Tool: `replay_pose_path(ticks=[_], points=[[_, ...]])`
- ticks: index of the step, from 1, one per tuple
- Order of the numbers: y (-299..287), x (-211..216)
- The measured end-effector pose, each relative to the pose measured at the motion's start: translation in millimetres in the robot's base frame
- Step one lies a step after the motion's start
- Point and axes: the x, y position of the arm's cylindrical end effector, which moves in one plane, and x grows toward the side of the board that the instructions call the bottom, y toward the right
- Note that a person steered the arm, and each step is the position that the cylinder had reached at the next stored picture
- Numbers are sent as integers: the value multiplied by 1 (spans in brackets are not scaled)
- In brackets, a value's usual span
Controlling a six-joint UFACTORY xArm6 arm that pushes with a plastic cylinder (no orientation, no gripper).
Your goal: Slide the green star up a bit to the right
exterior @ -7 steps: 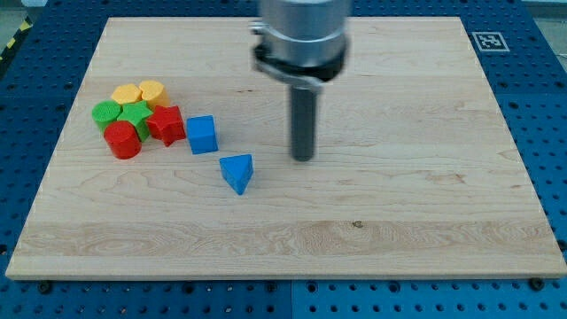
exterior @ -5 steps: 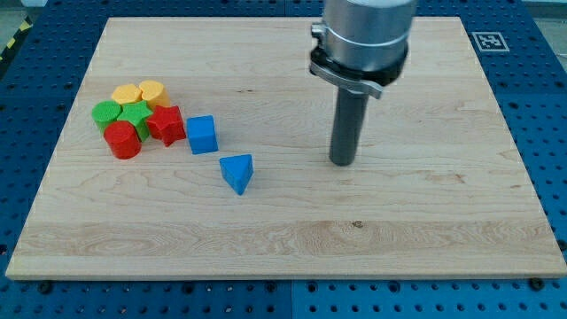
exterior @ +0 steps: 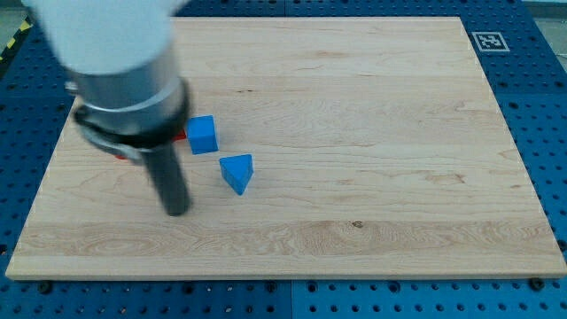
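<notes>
I have no jaws to spread or press together: my arm ends in a plain dark rod, and my tip (exterior: 177, 213) rests on the wooden board (exterior: 372, 133) with nothing touching it. The green star, the thing I am meant to move, does not show anywhere. The wide grey body of my arm (exterior: 124, 71) looms blurred above my tip and to the view's left of it, covering the board's upper left part, so I cannot tell where the star lies. Just up and to the view's right of my tip sits a blue cube (exterior: 202, 135), and lower, to the right of my tip and a little above it, a blue triangular block (exterior: 236, 172). The two are near each other but apart, and both stand clear of my rod. A thin red sliver (exterior: 182, 135) peeks out between my arm's dark collar and the blue cube's left side; its shape is too hidden to name, and I cannot tell whether it touches the cube. Another trace of red shows under the collar to the left of my rod. Far off at the board's upper right corner is a small black-and-white marker (exterior: 489, 41).
</notes>
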Motion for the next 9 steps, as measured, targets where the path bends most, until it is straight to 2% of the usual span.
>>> replay_pose_path(ticks=[1, 2, 3, 4, 5, 7, 9], points=[[-83, -22], [-132, -69], [-136, -122], [-136, -126], [-131, -123], [-22, -123], [31, -121]])
